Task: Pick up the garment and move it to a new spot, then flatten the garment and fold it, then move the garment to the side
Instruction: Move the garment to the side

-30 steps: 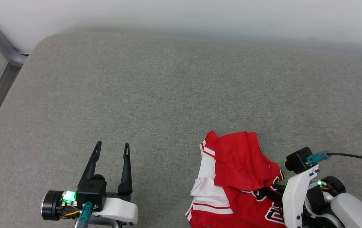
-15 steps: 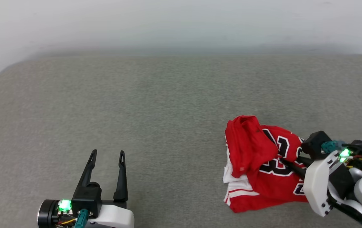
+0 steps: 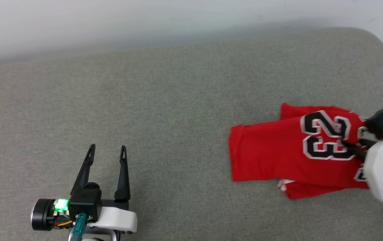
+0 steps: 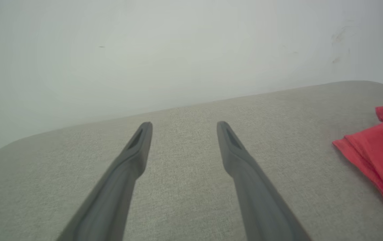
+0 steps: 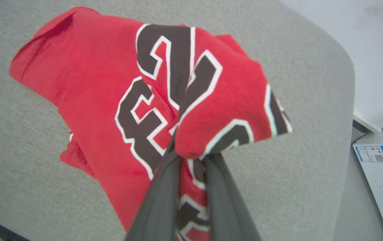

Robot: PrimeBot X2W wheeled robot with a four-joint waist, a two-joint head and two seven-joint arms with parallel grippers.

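Note:
The garment (image 3: 278,154) is a bright red shirt with a black-and-white number 23, lying partly spread at the right of the grey cushion. My right gripper (image 3: 348,145) is shut on a bunch of its fabric near the number; in the right wrist view the garment (image 5: 104,87) drapes from the closed right gripper (image 5: 188,152). My left gripper (image 3: 107,149) stands open at the lower left, well apart from the cloth, nothing between its fingers. The left wrist view shows the open left gripper (image 4: 181,125) and the garment's red edge (image 4: 382,154) at far right.
The grey cushion (image 3: 144,107) spreads wide to the left and middle. A pale wall (image 3: 144,20) runs behind it. The cushion's rounded right corner (image 3: 375,40) lies close to the garment. Beyond that edge stands a white box with a blue label (image 5: 375,154).
The head camera has swung right. My right gripper has dragged the garment rightward on the cushion, and the cloth has spread out, showing the whole number. The left gripper stays open.

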